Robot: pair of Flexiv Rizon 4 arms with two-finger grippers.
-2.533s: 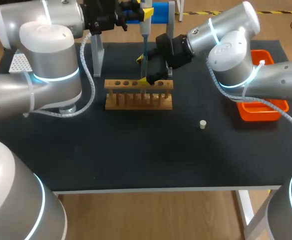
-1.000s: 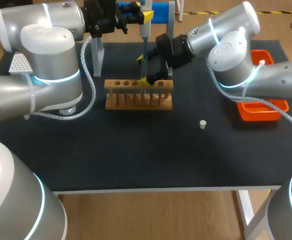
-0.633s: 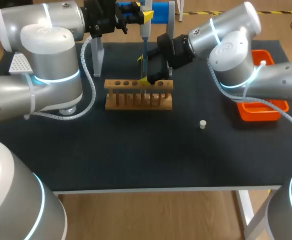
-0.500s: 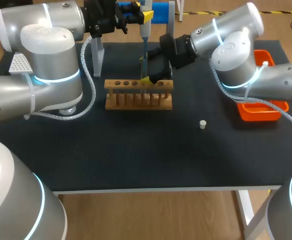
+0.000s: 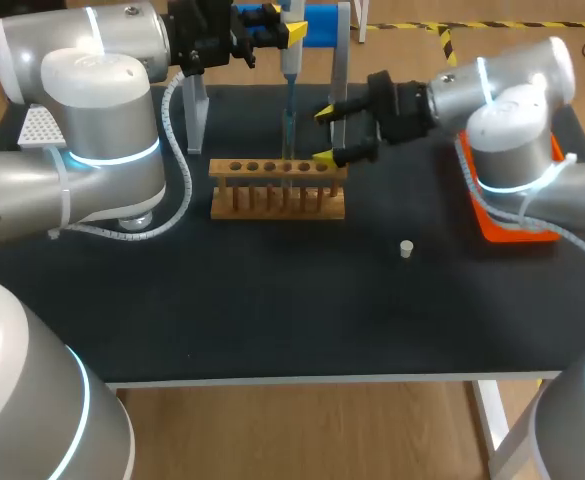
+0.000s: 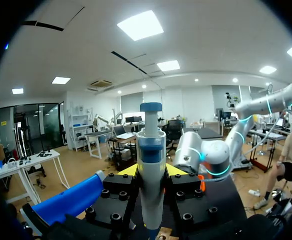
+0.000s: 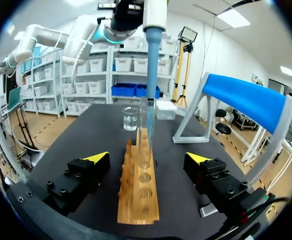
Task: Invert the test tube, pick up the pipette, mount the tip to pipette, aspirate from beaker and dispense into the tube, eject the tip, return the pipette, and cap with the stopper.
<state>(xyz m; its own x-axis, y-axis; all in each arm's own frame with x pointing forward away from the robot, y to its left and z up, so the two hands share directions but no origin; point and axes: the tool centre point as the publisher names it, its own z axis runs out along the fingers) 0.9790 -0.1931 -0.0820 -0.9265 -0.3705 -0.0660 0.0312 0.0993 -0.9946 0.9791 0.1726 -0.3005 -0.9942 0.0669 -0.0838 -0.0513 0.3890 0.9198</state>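
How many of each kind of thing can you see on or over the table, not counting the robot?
Rack: 1
Tube: 1
Pipette: 1
Beaker: 1
Stopper: 1
Stand: 1
Tip box: 1
Orange tray: 1
Total: 8

Your black counter (image 5: 272,300) carries a wooden test tube rack (image 5: 277,190) near its middle, lying lengthwise across your view. A small white stopper (image 5: 406,249) sits alone on the cloth, to the right of the rack and nearer you. An orange tray (image 5: 512,228) rests at the right edge and a white perforated tip box (image 5: 38,124) at the left. Behind the rack stand the grey-legged pipette stand (image 5: 194,110) and a glass beaker (image 7: 130,119).
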